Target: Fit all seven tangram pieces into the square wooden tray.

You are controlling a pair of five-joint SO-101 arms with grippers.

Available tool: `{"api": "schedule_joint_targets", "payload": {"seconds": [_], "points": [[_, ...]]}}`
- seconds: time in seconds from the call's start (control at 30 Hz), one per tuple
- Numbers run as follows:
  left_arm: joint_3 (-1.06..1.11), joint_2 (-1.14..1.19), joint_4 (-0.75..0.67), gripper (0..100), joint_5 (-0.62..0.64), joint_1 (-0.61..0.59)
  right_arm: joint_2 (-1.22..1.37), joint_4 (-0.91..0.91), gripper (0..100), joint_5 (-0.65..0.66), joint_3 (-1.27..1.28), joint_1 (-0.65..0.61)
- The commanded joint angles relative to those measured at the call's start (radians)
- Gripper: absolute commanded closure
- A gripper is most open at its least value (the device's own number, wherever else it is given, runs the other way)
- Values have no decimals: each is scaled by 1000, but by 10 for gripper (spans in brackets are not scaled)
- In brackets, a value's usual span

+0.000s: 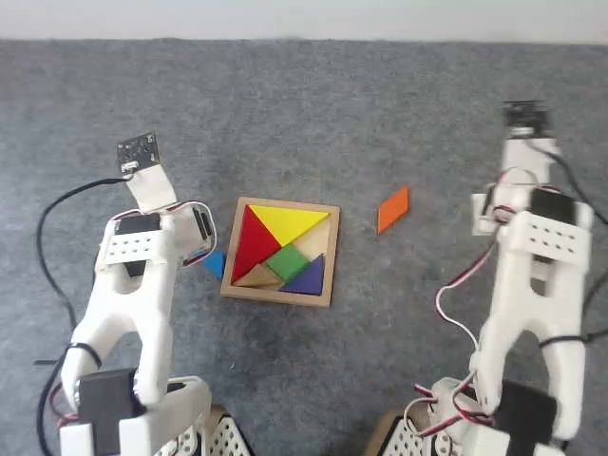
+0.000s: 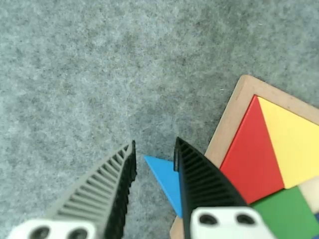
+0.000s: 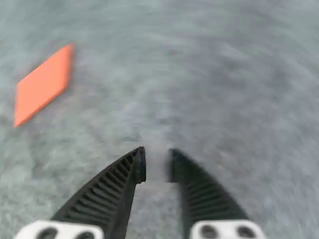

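Square wooden tray (image 1: 290, 204) sits mid-table on the grey carpet (image 1: 332, 114), and 5 pieces lie in it.

Sweeping from the left, you first meet the left arm (image 1: 133, 285). It leans toward the tray's left edge and carries a small circuit board (image 1: 138, 150) at its wrist, with markings too small to read.

The left gripper (image 2: 155, 147) has its fingers spread and pinches nothing. The pointed corner of the blue triangle (image 2: 162, 174) lies in the gap between them, and 1 finger covers part of that piece. You cannot tell whether a finger touches it. The blue triangle lies flat on the carpet just beside the tray's left edge, outside it.

Inside the tray you have:
- a red triangle (image 1: 249, 245) along the left side
- a yellow triangle (image 1: 288, 223) along the far side
- a green square (image 1: 287, 263) in the middle
- a brownish triangle (image 1: 255, 277) at the near left corner
- a purple triangle (image 1: 310, 277) at the near right

Bare pale wood shows on the tray's right side, between yellow and purple.

Right of the tray, apart from it, the orange parallelogram (image 1: 392, 209) lies on the carpet. Farthest right stands the right arm (image 1: 532, 256). The right gripper (image 3: 156, 152) hangs over bare carpet with its fingertips a narrow gap apart, gripping nothing. The orange parallelogram is well clear of them.
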Motion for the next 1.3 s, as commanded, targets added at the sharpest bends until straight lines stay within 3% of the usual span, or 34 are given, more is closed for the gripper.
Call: {"api": "schedule_joint_targets", "payload": {"seconds": [0.0,0.07,0.17,0.43,0.53,0.77,1.27], "points": [[-5,-41,-2,874,-11,0,-90,79,446,21,-83,-53],[-5,-41,-2,874,-11,-2,-120,116,426,17,-94,-134],[-4,-41,-2,874,-11,-6,-177,130,518,-20,-91,-265],[-4,-41,-2,874,-11,-6,-223,133,998,-97,-32,-608],[-4,-41,-2,874,-11,-6,-208,47,920,-100,52,-682],[-4,-41,-2,874,-11,-6,-85,-236,971,-94,189,-831],[-7,-41,-2,874,-9,-6,289,-427,972,-98,187,-958]]}}
